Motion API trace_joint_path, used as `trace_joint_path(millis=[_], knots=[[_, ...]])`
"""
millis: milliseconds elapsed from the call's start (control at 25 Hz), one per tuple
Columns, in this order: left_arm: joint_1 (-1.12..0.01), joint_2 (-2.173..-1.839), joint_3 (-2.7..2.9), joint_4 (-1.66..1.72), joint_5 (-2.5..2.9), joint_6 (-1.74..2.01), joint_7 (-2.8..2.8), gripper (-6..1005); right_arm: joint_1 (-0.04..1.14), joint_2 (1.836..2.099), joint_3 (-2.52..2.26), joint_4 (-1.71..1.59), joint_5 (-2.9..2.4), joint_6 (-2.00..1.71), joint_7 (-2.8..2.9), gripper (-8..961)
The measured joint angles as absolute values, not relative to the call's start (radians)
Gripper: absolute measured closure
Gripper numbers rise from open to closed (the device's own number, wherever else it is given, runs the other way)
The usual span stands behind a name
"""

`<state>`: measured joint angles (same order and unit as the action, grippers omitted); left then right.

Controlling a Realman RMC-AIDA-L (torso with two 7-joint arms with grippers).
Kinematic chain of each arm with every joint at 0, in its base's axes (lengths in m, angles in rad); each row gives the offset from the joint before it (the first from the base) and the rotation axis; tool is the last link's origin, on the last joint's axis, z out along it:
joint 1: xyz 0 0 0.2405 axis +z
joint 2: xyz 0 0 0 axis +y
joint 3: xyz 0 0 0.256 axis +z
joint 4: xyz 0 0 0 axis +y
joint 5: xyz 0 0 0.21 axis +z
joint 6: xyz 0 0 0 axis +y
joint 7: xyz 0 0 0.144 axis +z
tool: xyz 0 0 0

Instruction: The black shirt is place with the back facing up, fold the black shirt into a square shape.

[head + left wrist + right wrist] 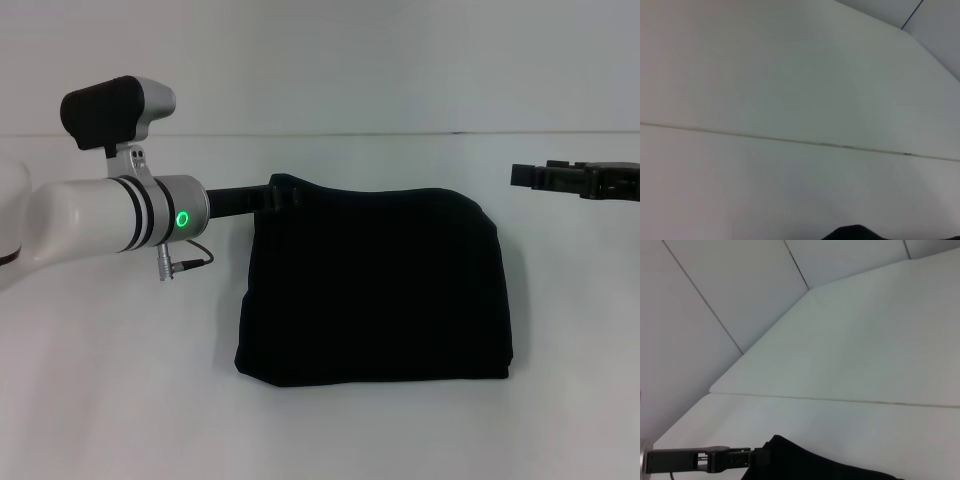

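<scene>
The black shirt lies folded on the white counter, a compact, nearly square bundle sitting in the middle of the head view. Its near edge runs straight and its right side drops down cleanly, while the far left corner rides up a little.

That raised corner is where the left end effector is: the left arm reaches in from the left, its dark fingers touching the far left corner of the shirt, and it is still closing on the fabric there. The right wrist view backs this up, showing the same end effector meeting the shirt's edge low on the counter. The left wrist view shows mostly bare counter, with a sliver of black at its edge.

Over on the right, the right end effector hangs well apart from the shirt, beyond its far right corner, touching nothing. Whether its fingers are released or clenched cannot be told.
</scene>
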<state>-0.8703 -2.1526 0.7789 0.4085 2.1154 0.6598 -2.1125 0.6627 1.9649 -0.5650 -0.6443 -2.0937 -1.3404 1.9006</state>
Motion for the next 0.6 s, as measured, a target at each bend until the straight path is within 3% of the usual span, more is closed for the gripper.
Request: trace_joint_path(millis=[240,600], knots=[[-0.869,-2.156,0.777,0.409,2.096,0.655,-2.097,604,0.661,1.965,-0.564,-0.642,-2.094,-1.331,1.901,70],[-0.871,-2.155,0.775,0.409,2.079,0.653,-2.091,841,0.661,1.962,-0.603,-0.634,-2.110,-1.324,1.929,69]])
